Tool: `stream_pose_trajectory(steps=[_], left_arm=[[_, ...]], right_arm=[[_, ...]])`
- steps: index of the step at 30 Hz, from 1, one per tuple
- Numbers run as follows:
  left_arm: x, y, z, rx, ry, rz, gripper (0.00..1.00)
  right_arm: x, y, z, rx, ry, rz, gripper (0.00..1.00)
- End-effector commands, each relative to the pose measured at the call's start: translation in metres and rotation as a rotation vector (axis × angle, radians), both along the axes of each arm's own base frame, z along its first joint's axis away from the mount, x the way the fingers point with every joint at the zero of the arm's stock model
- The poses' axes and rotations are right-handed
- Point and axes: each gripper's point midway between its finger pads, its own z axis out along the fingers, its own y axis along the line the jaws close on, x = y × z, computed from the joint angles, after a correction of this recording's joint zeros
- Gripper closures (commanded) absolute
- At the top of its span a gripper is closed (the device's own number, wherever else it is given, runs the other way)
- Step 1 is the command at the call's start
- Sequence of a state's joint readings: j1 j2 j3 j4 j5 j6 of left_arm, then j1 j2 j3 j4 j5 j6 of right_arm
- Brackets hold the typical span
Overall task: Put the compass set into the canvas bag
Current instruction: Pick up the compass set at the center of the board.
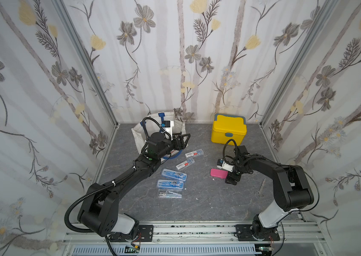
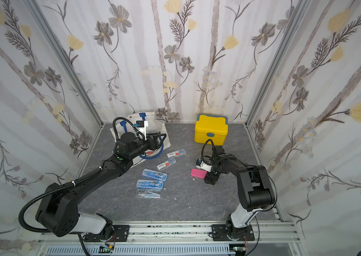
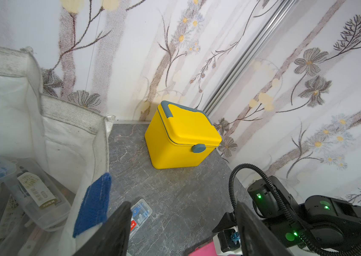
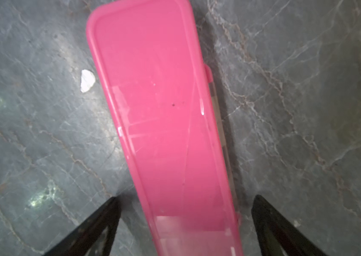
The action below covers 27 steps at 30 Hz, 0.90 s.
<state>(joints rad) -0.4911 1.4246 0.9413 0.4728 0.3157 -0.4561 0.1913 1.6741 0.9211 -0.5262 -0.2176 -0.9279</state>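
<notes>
The canvas bag (image 1: 138, 133) (image 2: 160, 133) (image 3: 69, 137) is seen standing open at the back left of the grey marbled table (image 1: 208, 199), against the flowered wall, with a blue handle (image 2: 153, 155) draped down its front. The left gripper (image 1: 181, 140) (image 2: 158, 139) (image 3: 183, 206) is held in the air at the bag's right edge, its jaws apart and nothing between them. Clear plastic cases (image 3: 31, 188) are visible inside the bag's mouth in the left wrist view. A row of three compass sets (image 1: 170, 184) (image 2: 150, 184) in clear cases is laid out on the table in front of the bag, between the two arms, close together and untouched by either gripper. Two narrow labelled boxes (image 1: 194, 153) are placed just behind them, nearer the bag. To the right, the right gripper (image 1: 230, 179) (image 2: 210, 178) (image 4: 186, 199) is pointed down over one end of a pink case (image 1: 218, 172) (image 2: 198, 173) (image 4: 157, 99) lying flat on the table; in the right wrist view its fingers (image 4: 100, 221) are spread to either side of the case with a gap shown on both sides, so the case is straddled but not clamped. A yellow lidded box (image 1: 228, 130) (image 2: 211, 130) (image 3: 181, 137) is set at the back right, well apart from the bag, and a pair of scissors (image 1: 261, 188) is left on the table beside the right arm.
</notes>
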Motion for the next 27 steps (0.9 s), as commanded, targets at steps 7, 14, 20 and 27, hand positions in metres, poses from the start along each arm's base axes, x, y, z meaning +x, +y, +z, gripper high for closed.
stream_pose_trajectory(steps=[7, 14, 20, 27], left_arm=[[-0.004, 0.006, 0.016, -0.030, -0.051, 0.022, 0.28], [-0.006, 0.010, 0.018, -0.027, -0.059, 0.033, 0.27], [-0.008, 0.010, 0.019, -0.029, -0.055, 0.028, 0.26], [-0.011, 0.005, 0.021, -0.051, -0.046, 0.004, 0.06]], right_arm=[[-0.010, 0.010, -0.011, -0.039, 0.056, 0.051, 0.30], [-0.004, 0.020, -0.006, -0.014, 0.039, 0.068, 0.50], [0.013, 0.034, 0.017, 0.061, -0.068, 0.073, 0.53], [0.052, 0.060, 0.083, 0.254, -0.371, 0.031, 0.53]])
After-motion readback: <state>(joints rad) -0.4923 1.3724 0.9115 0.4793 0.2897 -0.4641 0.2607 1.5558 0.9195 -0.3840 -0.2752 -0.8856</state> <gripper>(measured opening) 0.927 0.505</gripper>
